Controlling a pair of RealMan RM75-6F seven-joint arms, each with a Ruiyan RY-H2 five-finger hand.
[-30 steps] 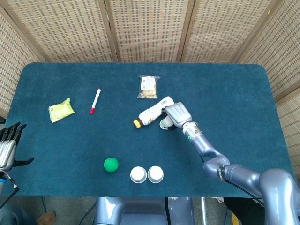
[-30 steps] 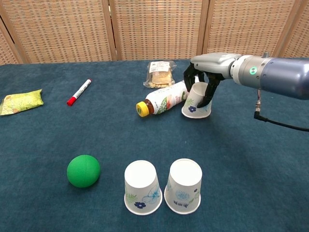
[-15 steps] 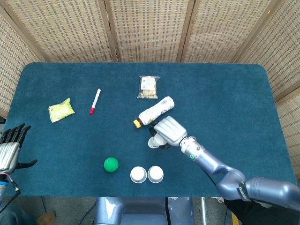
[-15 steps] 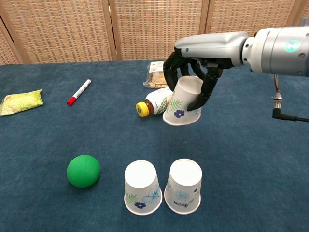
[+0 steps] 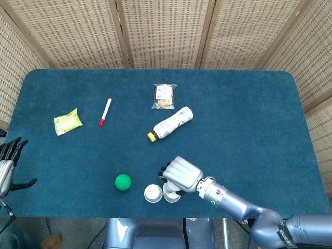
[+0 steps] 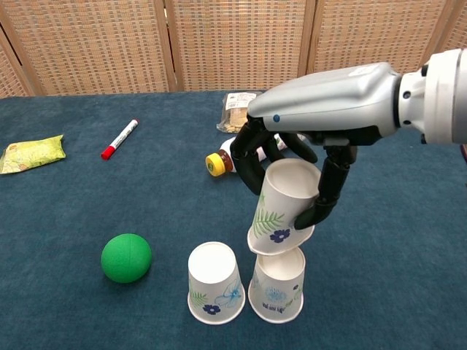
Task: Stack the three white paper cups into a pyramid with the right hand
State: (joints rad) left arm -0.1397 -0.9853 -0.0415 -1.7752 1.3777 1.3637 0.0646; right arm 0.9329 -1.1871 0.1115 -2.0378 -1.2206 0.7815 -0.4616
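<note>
Two white paper cups with blue and green flower prints stand upside down side by side near the front edge: the left cup [image 6: 214,283] [image 5: 152,193] and the right cup [image 6: 278,285]. My right hand [image 6: 314,138] [image 5: 180,175] grips a third, upside-down cup [image 6: 285,205], tilted, its rim just above or touching the top of the right cup. In the head view the hand hides most of the right cup and the held cup. My left hand [image 5: 7,166] hangs open at the far left edge, holding nothing.
A green ball [image 6: 126,257] lies left of the cups. A drink bottle [image 5: 170,123] lies on its side mid-table, a snack bag [image 5: 164,96] behind it. A red marker [image 5: 105,111] and a yellow-green packet [image 5: 68,122] lie at the back left.
My right hand lifted the third cup from beside the bottle and carried it toward the front, over the two standing cups. The left hand barely shifted.
</note>
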